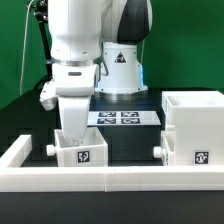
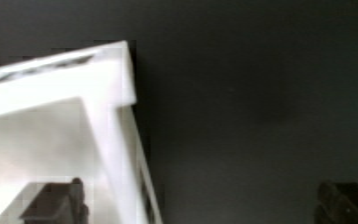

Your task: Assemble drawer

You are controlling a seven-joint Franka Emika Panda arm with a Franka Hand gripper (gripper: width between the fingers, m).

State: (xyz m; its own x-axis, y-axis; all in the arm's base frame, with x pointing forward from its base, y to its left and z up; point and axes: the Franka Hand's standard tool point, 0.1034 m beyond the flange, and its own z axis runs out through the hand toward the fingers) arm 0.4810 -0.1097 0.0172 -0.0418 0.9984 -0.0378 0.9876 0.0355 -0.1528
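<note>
The end effector hangs over the small knobbed tray near the exterior view's left, just behind the low white wall; the wrist view shows its fingers spread wide, holding nothing, with the tray's side wall running between them. The tall hollow box stands well apart toward the exterior view's right, a second knob showing at its left side; the marker board lies behind on the black desk. The step looks like grasping the tray; it should go best if the wall sits centred between the fingers before closing, the descent is straight, and the tray is kept level when lifted toward the box.
</note>
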